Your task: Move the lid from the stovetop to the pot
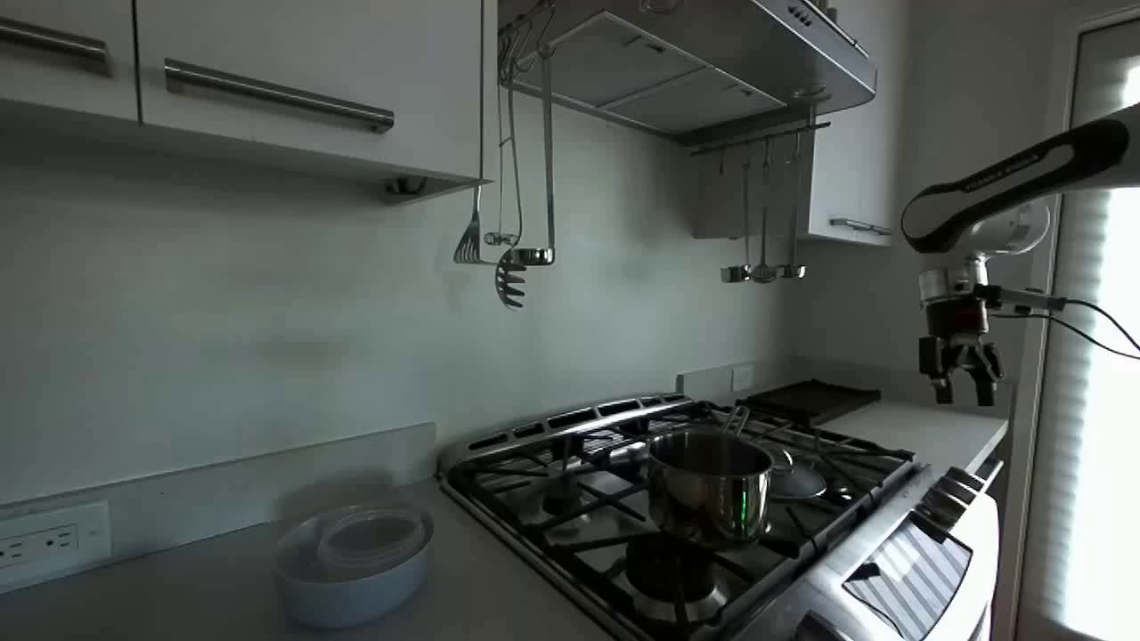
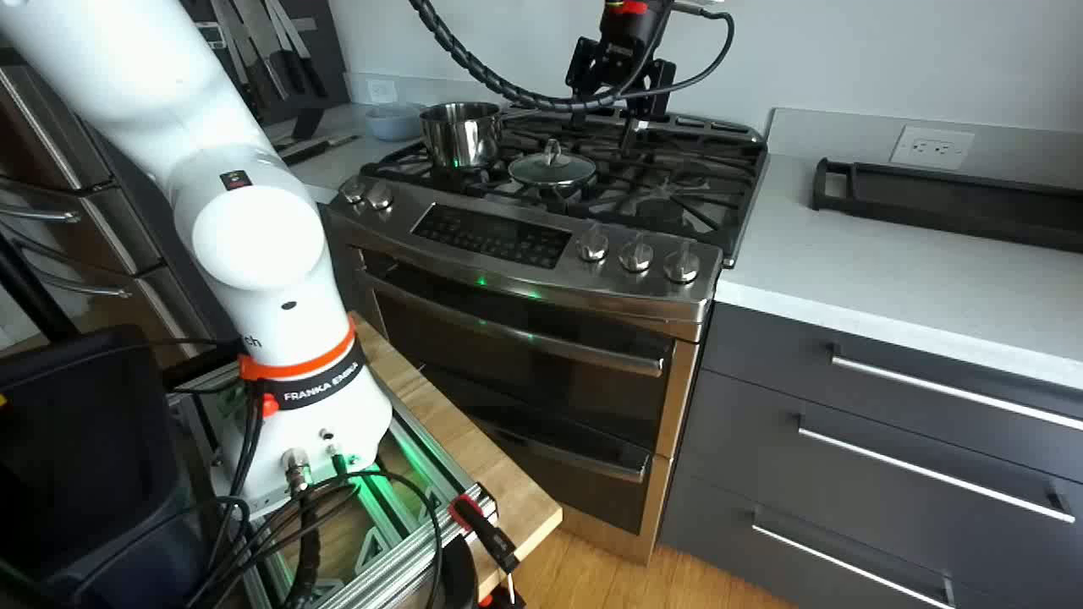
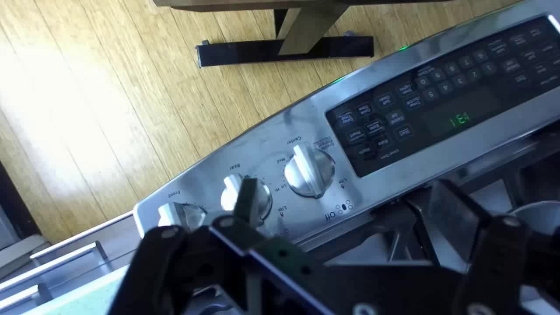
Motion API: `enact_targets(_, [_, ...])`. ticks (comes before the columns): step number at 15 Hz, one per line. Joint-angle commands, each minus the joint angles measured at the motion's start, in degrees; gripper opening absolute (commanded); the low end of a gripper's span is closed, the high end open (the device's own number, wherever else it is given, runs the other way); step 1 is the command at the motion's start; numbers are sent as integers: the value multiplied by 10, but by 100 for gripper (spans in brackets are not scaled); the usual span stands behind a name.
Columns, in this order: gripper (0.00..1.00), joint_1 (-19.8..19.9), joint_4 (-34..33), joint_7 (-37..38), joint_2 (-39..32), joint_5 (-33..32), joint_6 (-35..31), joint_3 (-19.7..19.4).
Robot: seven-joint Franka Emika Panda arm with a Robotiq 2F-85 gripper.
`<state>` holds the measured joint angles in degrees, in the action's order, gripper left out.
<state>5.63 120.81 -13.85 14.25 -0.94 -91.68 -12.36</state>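
Claw [image 1: 964, 394] aloft, lid [image 2: 550, 172] lower, well apart, on stovetop [image 2: 677, 182]

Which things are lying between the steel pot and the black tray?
An exterior view shows the lid, then more of the stovetop, then a strip of countertop.

In an exterior view the pot [image 1: 704, 500] partly hides the lid [image 1: 802, 483]; the wrist view blurs the jaws.

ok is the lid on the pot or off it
Off: the lid lies on the stovetop beside the pot, which is uncovered in both exterior views.
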Motion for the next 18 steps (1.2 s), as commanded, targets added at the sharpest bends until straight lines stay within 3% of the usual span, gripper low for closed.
enact_targets(1, [100,7,-1,-2,-1,1,1,6])
enact_targets(7, [100,5,-4,-11,-1,6,-10,7])
enact_targets(14, [100,-61,-3,-134,-33,139,-151,53])
enact_targets(18, [100,-95,-4,-225,-64,200,-182,82])
